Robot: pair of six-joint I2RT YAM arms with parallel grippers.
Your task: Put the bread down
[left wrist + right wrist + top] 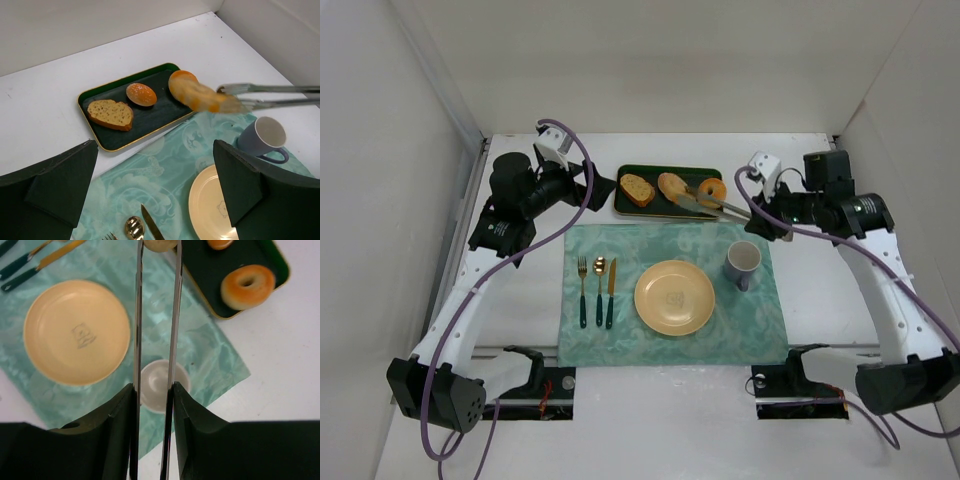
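While my right tool (153, 407) was clamped tight on the handles of the long steel tongs (174, 315), the tong tips pinched the small pale tan oval bun (197, 95) clear of any surface. The bun hung above the near right edge of the dark green gold-rimmed tray (150, 120), where the pale green patterned placemat (620, 330) begins. It was not yet over the round yellow plate (655, 310), which I took to be its destination. My left tool (155, 150) stood idle, jaws spread wide and empty.

To do this step well, I judged that three things mattered. First, the squeeze had to be kept even: the bun was held only by the tong tips, and any slackening would have dropped it short, onto the placemat. Second, the tongs had to be swung toward the plate along a line that kept them above the grey-blue mug (743, 263), which sat directly beneath them in the right wrist view. Third, the bun had to be lowered close to the plate's middle before the squeeze was eased, since a rounded bun let go from a height seemed likely to roll off.
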